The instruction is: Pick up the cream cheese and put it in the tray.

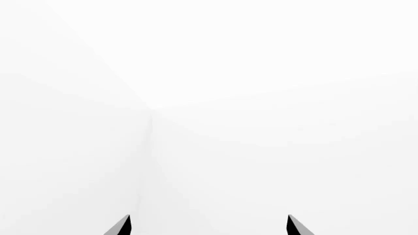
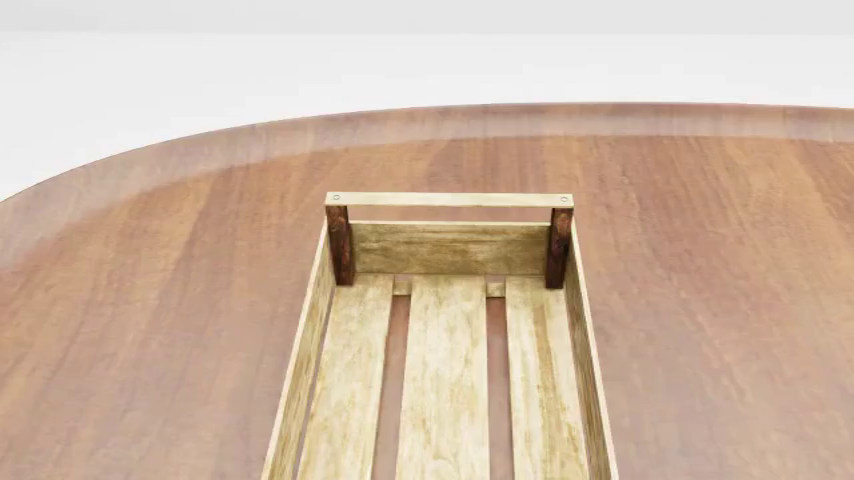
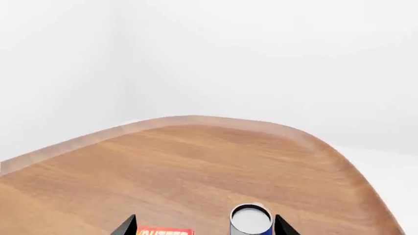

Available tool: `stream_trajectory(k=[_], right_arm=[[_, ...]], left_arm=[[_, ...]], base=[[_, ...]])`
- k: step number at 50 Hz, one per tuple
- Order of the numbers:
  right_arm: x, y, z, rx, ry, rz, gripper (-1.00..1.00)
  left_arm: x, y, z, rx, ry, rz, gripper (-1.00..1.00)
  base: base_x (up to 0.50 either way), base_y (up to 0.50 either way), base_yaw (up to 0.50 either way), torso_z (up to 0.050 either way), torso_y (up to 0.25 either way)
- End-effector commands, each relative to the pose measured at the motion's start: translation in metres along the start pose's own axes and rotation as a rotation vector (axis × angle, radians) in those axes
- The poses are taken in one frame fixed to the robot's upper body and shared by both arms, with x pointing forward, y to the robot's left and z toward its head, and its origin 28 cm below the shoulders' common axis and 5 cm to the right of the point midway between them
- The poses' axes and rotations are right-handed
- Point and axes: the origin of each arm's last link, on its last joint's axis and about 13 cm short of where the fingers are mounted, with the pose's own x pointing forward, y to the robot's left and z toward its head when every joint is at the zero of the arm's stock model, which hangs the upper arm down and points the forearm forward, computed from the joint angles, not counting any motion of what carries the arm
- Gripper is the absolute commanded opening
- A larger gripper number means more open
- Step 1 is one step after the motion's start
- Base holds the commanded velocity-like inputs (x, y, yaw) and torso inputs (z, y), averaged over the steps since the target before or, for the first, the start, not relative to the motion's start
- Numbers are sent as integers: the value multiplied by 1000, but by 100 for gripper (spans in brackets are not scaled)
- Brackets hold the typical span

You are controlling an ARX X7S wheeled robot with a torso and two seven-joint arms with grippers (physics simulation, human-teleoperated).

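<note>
The tray (image 2: 450, 200) is a long light-wood slatted crate with dark brown corner posts, lying empty on the brown table in the middle of the head view. The cream cheese is out of view in all three views. Neither gripper shows in the head view. In the left wrist view, my left gripper (image 1: 208, 226) is open, its two dark fingertips far apart against bare white walls. In the right wrist view, my right gripper (image 3: 205, 226) is open above the table, with nothing held between its fingertips.
Beyond the right gripper's fingertips stand a red-orange box (image 3: 164, 231) and a blue can with a pale lid (image 3: 251, 219). The rounded wooden table (image 3: 196, 161) ends in a curved edge before white walls. Bare table (image 2: 147, 300) flanks the tray on both sides.
</note>
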Motion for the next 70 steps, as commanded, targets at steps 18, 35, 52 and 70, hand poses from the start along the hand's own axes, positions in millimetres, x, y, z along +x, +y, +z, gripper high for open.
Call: stream_trajectory(k=[18,35,52,70], right_arm=[[3,-1,-10,-83,117,-75,100],[4,-2,-16,-101,162,-83,100],[6,-5,-22,-96,207,-67,100],[7,-5,-29,-108,242,-53,100]], left_arm=[[0,0,-1,-2,0,4,100],[1,1,0,-7,2,9,100],[0,1,1,-2,-4,15,100],[0,2,1,0,-5,16,100]], base=[[0,0,0,0,0],[0,0,0,0,0],[0,0,0,0,0],[0,0,0,0,0]])
